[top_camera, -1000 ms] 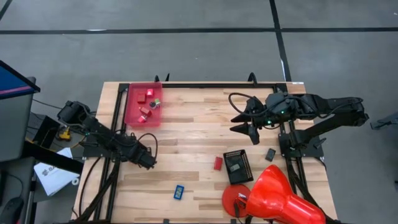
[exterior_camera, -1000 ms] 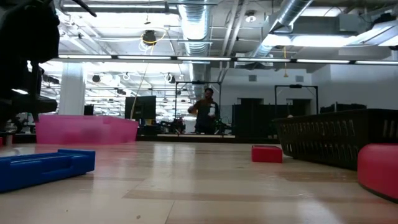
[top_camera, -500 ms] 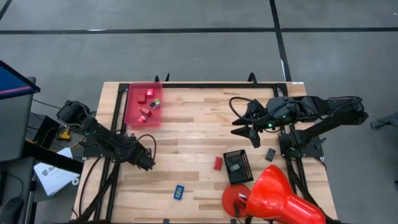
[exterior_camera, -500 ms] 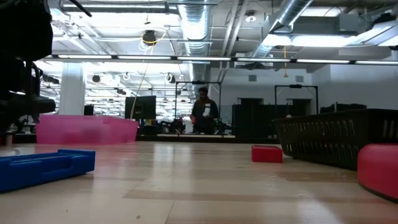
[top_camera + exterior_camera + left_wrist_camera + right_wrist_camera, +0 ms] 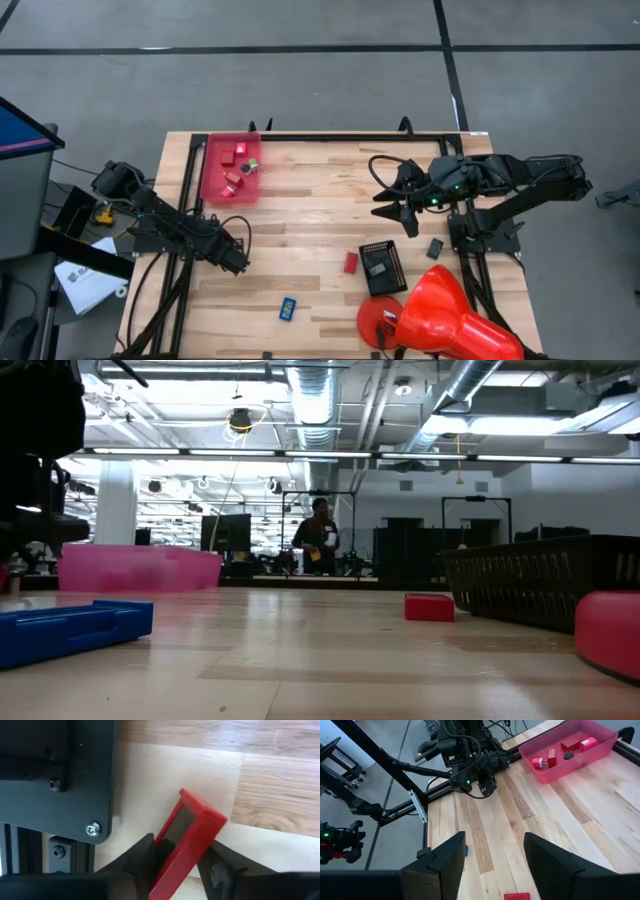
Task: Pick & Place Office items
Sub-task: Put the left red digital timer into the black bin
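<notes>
My left gripper [image 5: 240, 258] is low at the table's left side, next to the black frame plate [image 5: 60, 775], and is shut on a red block [image 5: 192, 832] with a dark face. My right gripper [image 5: 397, 212] hangs open high over the table's right half with nothing between its fingers [image 5: 495, 845]. Loose office items lie flat on the wood: a red block [image 5: 351, 262], a blue piece [image 5: 288, 308] and a small black piece [image 5: 435, 248]. Several more lie in the pink tray [image 5: 212, 185] at the far left. My left gripper pinches the red block between its two fingers [image 5: 142, 857], one on the dark face and one on the red side [image 5: 202, 847]. The fingers come from above, pointing steeply down. The block stands tilted between them; whether it still touches the table, I cannot tell.
A black mesh basket [image 5: 382, 268] stands near the loose red block, and a big red cone-shaped object [image 5: 440, 315] fills the near right corner. Bare wood lies across the table's middle [image 5: 310, 215]. A person [image 5: 318, 545] is far off in the room.
</notes>
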You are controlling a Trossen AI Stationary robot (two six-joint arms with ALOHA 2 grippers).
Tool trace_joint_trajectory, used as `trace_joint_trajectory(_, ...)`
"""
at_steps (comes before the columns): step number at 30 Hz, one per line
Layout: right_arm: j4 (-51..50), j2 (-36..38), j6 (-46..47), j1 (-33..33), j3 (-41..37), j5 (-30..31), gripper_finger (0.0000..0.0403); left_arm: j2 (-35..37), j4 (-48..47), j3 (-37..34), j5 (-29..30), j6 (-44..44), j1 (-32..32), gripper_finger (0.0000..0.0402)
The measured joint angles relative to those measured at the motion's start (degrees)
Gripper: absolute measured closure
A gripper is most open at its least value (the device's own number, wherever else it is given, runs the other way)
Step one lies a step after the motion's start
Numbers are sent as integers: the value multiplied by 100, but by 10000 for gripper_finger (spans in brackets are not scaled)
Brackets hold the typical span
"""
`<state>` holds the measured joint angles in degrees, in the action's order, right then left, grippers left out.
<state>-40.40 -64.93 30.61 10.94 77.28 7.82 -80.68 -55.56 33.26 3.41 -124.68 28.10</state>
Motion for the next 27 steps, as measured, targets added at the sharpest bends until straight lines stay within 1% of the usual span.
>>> trace_joint_trajectory(6, 0, 0, -11, 0, -1, -21, 207, -8, 58, 77, -2, -6, -2, 320)
trace_joint_trajectory(9, 2, 0, -12, 0, -1, -23, 207, -13, 683, 206, 395, 5, -4, 338)
trace_joint_trajectory(11, -3, 0, -13, 0, -1, -23, 207, -7, 1100, 216, 723, 170, -6, 347)
trace_joint_trajectory(14, -9, 0, -13, 0, -1, -23, 207, -5, 2268, 245, 1355, 511, -48, 354)
trace_joint_trajectory(16, -11, 0, -13, 0, -1, -23, 207, -7, 2994, 239, 1857, 915, -114, 353)
trace_joint_trajectory(18, -11, 0, -13, 0, -1, -23, 207, -4, 3983, 239, 2316, 1586, -247, 349)
trace_joint_trajectory(20, -11, 0, -13, 0, -1, -23, 207, -4, 5079, 240, 2517, 2642, -457, 347)
trace_joint_trajectory(22, -11, 0, -13, 0, 1, -23, 207, -4, 6286, 240, 2462, 3864, -701, 348)
trace_joint_trajectory(24, -14, 0, -11, 14, -1, -23, 207, -1, 7228, 245, 2292, 4914, -953, 350)
trace_joint_trajectory(27, -22, 16, -13, 117, -1, -16, 207, 0, 7969, 260, 1870, 6036, -1307, 351)
